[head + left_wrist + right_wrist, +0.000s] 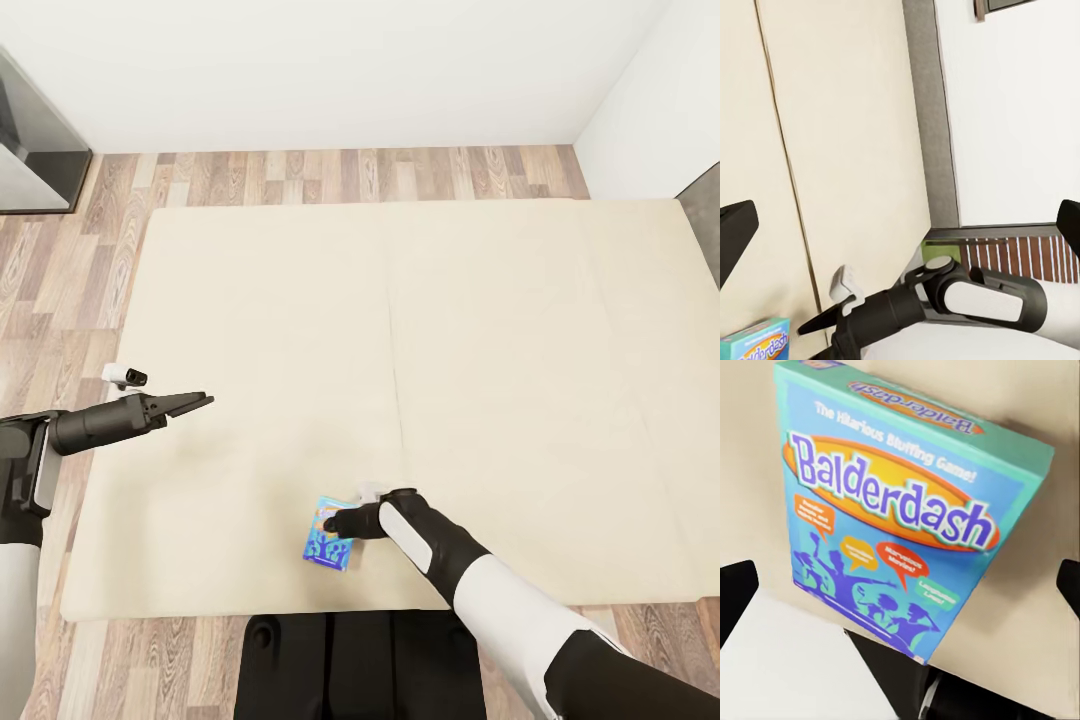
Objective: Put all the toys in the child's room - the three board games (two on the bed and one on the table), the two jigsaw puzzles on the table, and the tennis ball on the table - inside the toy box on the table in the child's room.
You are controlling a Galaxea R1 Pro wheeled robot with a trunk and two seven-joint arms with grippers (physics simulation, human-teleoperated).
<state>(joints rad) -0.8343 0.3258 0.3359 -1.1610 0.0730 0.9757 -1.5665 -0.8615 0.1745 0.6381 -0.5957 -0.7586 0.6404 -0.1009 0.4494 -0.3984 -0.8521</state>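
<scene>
Nearest us, our right gripper (pixel 335 522) sits at the blue board game (pixel 329 535), which lies on the bed (pixel 500 330) close to its front edge. In the right wrist view the box (pixel 900 502) lies between widely spread fingertips (pixel 735 596), neither touching it. Further left, our left gripper (pixel 200 401) hovers over the mattress, holding nothing; how far it is parted we cannot tell. Beyond lies wood floor (pixel 330 175).

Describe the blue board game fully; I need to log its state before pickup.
The Balderdash board game is a flat rectangular box, blue cover with an orange oval title and teal edges, cardboard-like. It lies face up and closed on the beige bed, near its front edge. The right gripper hovers at it, fingers spread; contact unclear.
</scene>
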